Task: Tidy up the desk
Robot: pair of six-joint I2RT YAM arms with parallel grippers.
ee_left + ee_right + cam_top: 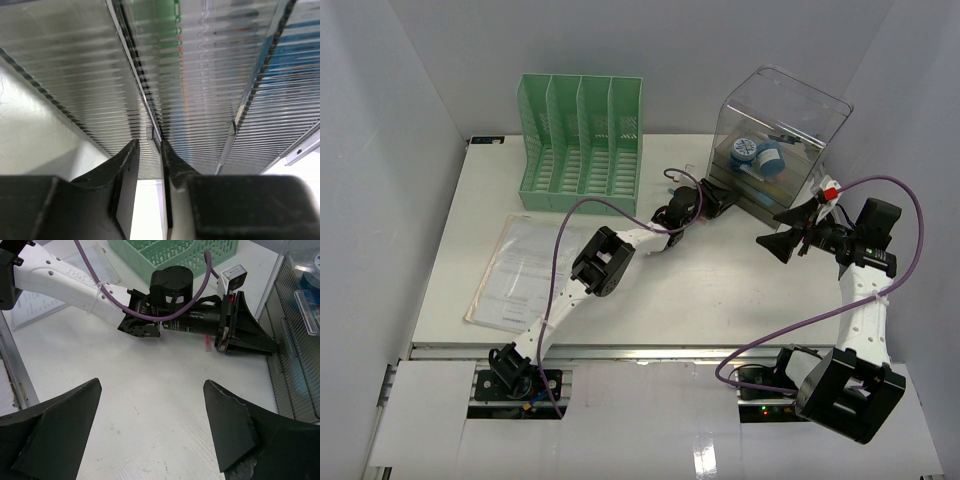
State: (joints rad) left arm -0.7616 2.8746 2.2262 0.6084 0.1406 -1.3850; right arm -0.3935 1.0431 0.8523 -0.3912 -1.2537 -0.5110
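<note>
Left hand (149, 147) pinches drawer handle (285, 340), far right of bench (720, 290), likely for pulling open; right hand (151, 385) spread, empty.

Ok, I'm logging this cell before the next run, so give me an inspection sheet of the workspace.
Surface: desk white, matte.
Job's things: green sorter back left; clear drawer box back right, blue rolls inside; papers at left.
Clutter: small red strip under left gripper.
Grippers: left gripper shut on drawer handle; right gripper open above desk.
Cables: purple cables loop off both arms.
Surroundings: white walls; rail at near edge.
</note>
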